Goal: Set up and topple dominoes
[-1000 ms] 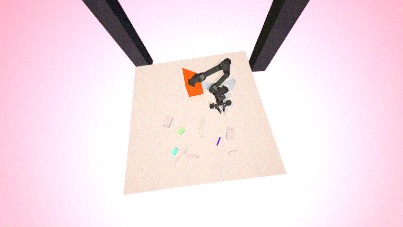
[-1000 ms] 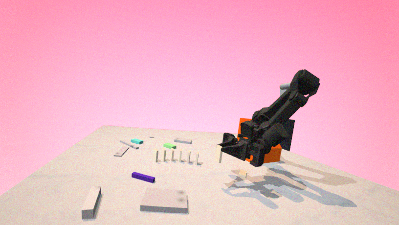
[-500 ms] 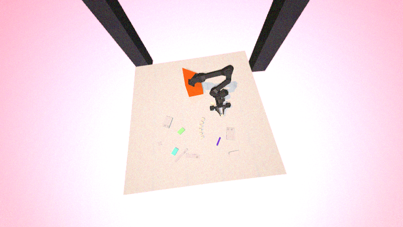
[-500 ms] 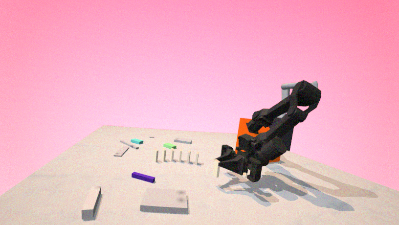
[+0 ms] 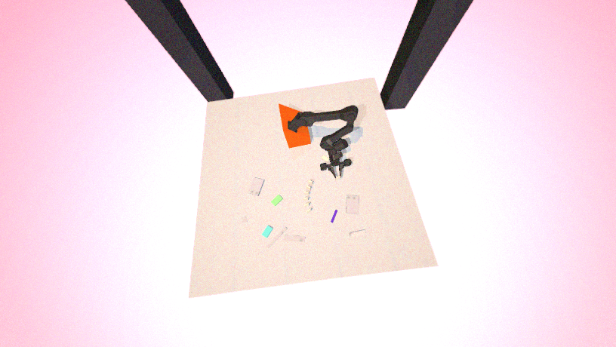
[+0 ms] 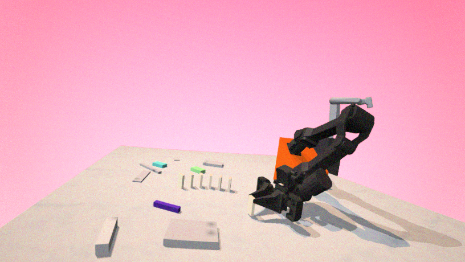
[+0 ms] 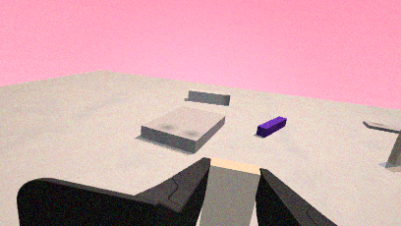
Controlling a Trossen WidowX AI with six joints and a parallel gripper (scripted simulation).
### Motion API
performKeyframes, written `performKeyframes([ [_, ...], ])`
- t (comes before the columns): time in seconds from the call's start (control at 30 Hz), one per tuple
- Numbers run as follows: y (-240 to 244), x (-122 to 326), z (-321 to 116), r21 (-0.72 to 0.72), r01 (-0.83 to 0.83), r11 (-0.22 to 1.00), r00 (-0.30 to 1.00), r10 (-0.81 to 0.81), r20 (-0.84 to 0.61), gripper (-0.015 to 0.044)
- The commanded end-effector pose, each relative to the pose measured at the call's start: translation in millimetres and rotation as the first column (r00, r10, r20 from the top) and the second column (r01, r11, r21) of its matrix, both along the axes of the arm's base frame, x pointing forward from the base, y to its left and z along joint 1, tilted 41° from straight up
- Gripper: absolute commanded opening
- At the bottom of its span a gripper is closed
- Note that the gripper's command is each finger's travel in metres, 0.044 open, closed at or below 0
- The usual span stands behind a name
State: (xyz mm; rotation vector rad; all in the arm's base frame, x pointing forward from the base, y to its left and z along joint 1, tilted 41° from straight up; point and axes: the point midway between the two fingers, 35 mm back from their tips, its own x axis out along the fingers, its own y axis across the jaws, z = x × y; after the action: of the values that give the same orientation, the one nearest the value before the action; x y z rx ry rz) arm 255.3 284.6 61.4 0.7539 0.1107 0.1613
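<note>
My gripper (image 5: 339, 176) (image 6: 252, 199) (image 7: 236, 166) is shut on a cream domino (image 6: 251, 205) (image 7: 230, 197), held upright with its foot at or just above the table. Whether the foot touches is hard to tell. A row of several cream dominoes (image 6: 201, 181) (image 5: 311, 182) stands upright in a slight curve, apart from the held one. The nearest row domino (image 6: 229, 184) has a gap between it and my gripper. Another cream piece (image 5: 324, 158) shows beside the gripper body in the top view; in the exterior view it is hidden.
A purple bar (image 5: 334, 216) (image 6: 166, 206) (image 7: 271, 127) and a grey slab (image 5: 352, 204) (image 6: 191, 233) (image 7: 183, 129) lie on the row's near side in the exterior view. A green block (image 5: 276, 200) (image 6: 198, 170) and a teal block (image 5: 267, 231) (image 6: 159, 164) lie beyond it. An orange block (image 5: 297, 133) stands by the arm base.
</note>
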Motion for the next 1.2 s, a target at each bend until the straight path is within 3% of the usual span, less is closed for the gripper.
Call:
performKeyframes([
  [0.0, 1, 0, -1, 0.007, 0.005, 1.0, 1.0, -0.005, 0.001, 0.0107],
  [0.07, 1, 0, -1, 0.007, 0.005, 1.0, 1.0, -0.005, 0.001, 0.0107],
  [0.5, 1, 0, -1, 0.007, 0.005, 1.0, 1.0, -0.005, 0.001, 0.044],
  [0.97, -31, 8, 36, -0.003, -0.002, 1.0, 1.0, 0.002, 0.0, 0.044],
  [1.17, -6, 61, 39, -0.189, -0.144, 0.971, 0.987, 0.128, -0.097, 0.044],
])
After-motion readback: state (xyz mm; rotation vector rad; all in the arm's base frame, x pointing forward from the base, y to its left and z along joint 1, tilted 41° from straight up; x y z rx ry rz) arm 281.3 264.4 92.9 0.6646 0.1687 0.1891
